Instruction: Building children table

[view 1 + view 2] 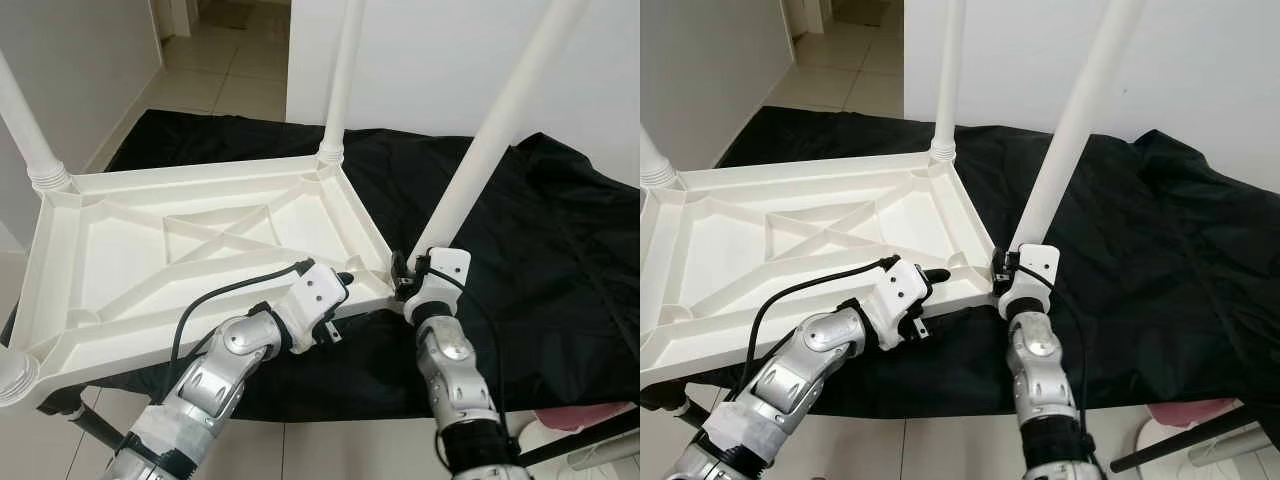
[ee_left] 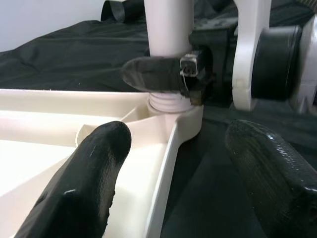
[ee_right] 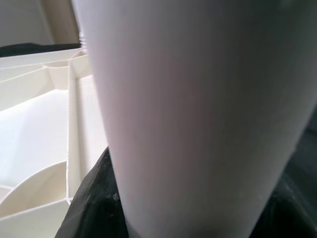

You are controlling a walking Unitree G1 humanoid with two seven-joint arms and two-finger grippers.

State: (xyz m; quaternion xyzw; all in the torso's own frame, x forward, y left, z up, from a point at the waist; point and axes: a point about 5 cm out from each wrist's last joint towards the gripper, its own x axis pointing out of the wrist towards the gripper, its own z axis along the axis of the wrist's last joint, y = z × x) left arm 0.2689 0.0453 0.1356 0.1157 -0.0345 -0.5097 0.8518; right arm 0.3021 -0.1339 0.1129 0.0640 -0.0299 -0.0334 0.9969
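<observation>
Right claw [image 1: 405,272] half-hidden behind leg [image 1: 480,150]

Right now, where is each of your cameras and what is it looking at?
Left and right eye views: on my head, looking down at the upside-down white plastic table top on black cloth; both silver arms show.
Left wrist view: looks past the open left tool at the near corner's white leg.
Right wrist view: pressed against that leg.
Shared: leg, table top.
</observation>
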